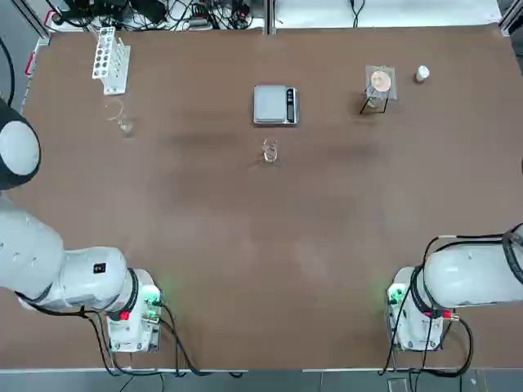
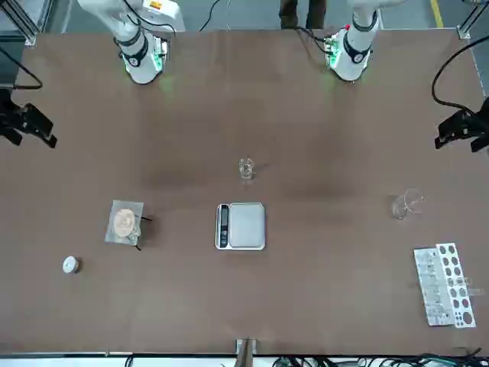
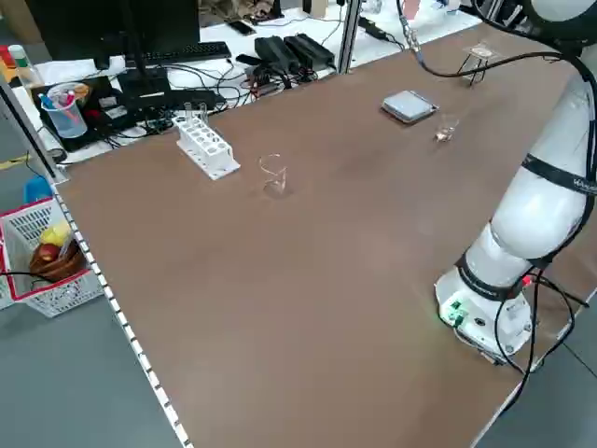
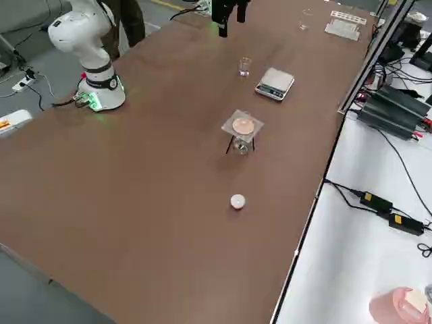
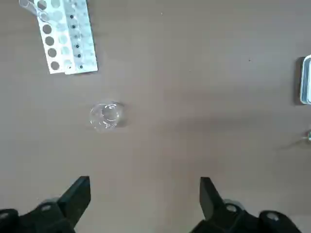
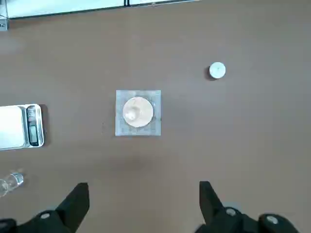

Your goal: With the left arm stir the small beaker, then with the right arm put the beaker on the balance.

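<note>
Nothing is gripped: the left pincer (image 5: 144, 201) and right pincer (image 6: 143, 206) are held wide apart, high above the table (image 1: 261, 245). The small beaker (image 1: 270, 151) is seen mid-table, just beside the balance (image 1: 275, 104). Being so tiny, it could be toppled if nudged during stirring.

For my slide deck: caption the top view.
Start: small beaker beside the balance, both arms parked at the table's near edge.

brown table (image 1: 261, 245), grey floor (image 3: 56, 373)
</note>
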